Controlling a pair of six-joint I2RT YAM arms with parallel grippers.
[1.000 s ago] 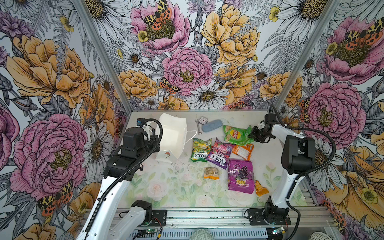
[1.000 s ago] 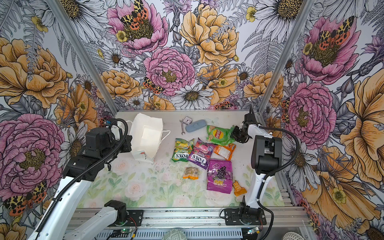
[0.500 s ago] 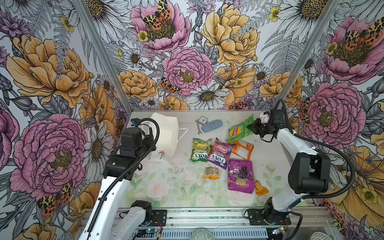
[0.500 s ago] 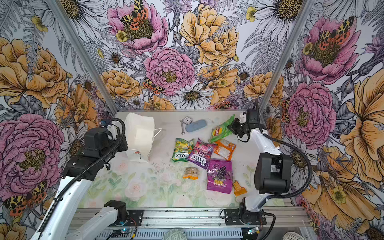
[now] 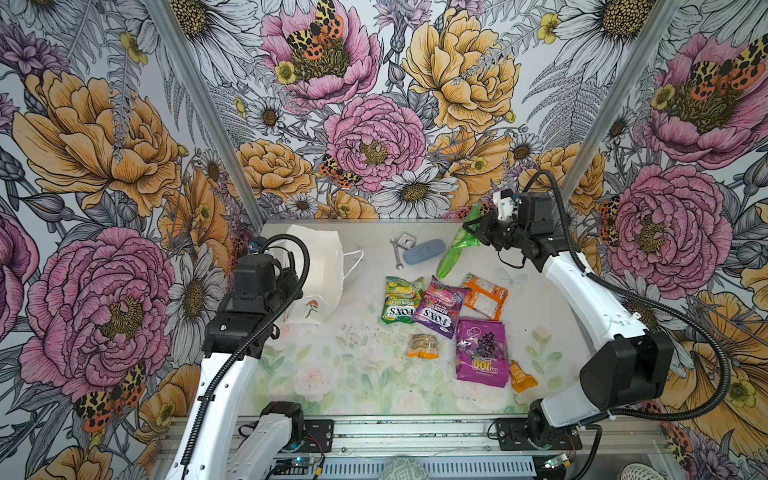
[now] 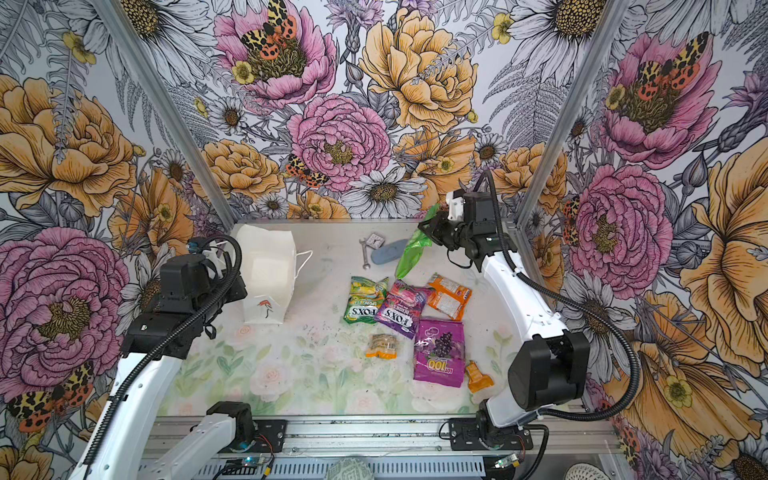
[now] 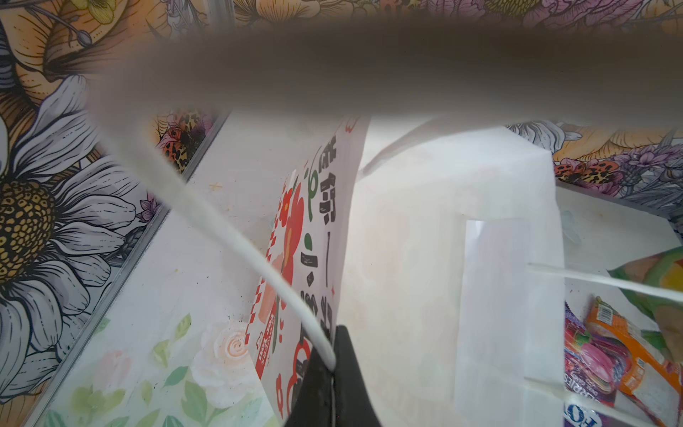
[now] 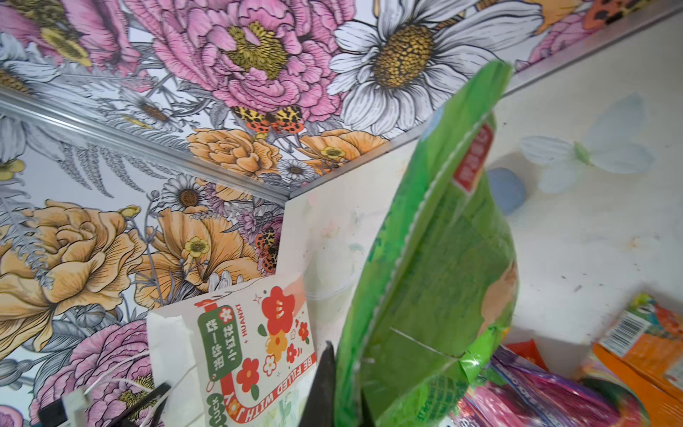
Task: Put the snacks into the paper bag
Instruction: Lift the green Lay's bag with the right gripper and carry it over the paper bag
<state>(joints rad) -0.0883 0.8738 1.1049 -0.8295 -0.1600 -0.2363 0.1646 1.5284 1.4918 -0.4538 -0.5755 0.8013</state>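
1. The green chip bag (image 5: 456, 246) hung clear of the counter (image 5: 353, 374), your right tool (image 5: 478, 227) clamped on its upper end.
2. The paper bag (image 5: 318, 266) stood well apart at the back left, mouth open, your left tool (image 7: 330, 373) pinched together on its cord handle (image 7: 236, 240).
3. The sound course was to carry the packet high and release only above the mouth; its slack tail could snag the rim.

we see a white paper bag (image 5: 309, 311) with a red flower print. the chip bag (image 5: 455, 249) is green, the grape bag (image 5: 482, 353) purple, one packet (image 5: 485, 296) orange.
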